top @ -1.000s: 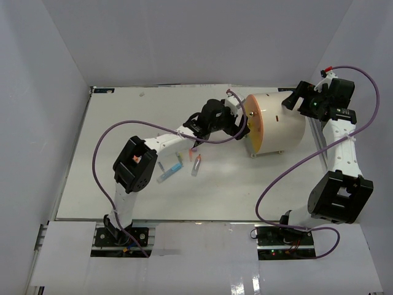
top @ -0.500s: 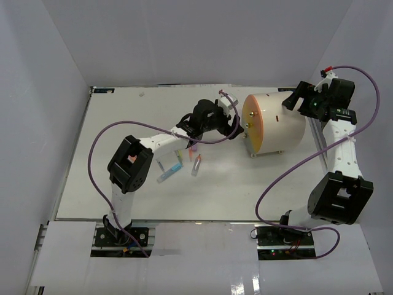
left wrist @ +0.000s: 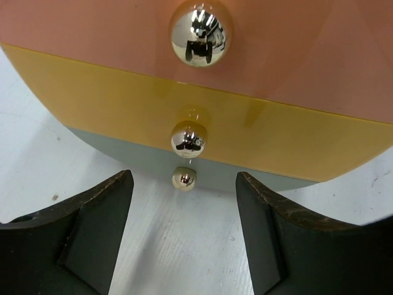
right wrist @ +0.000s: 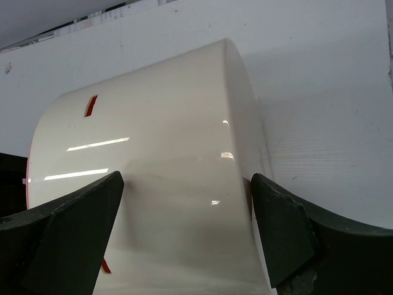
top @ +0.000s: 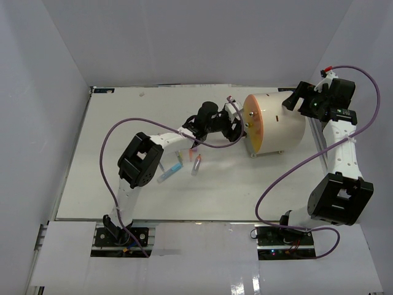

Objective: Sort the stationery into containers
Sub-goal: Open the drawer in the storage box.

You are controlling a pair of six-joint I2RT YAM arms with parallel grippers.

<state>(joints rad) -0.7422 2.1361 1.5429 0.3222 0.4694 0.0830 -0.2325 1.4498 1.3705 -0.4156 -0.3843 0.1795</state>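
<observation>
On the table's (top: 110, 153) far right the cream drum (top: 279, 126) lies on its side, orange face (top: 253, 123) turned left at the left hand (top: 238, 128), fingers apart around the lowest brass knob (left wrist: 183, 178); right hand (right wrist: 187, 179) spread wide behind; pens (top: 178, 166) lie near-left

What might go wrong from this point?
1. The left gripper stands open around small shiny knobs set close together; it may slip or catch the wrong one.
2. A pull may drag the drum; the right gripper only straddles it, open.
3. The left forearm hangs over the loose pens and may sweep them.
</observation>
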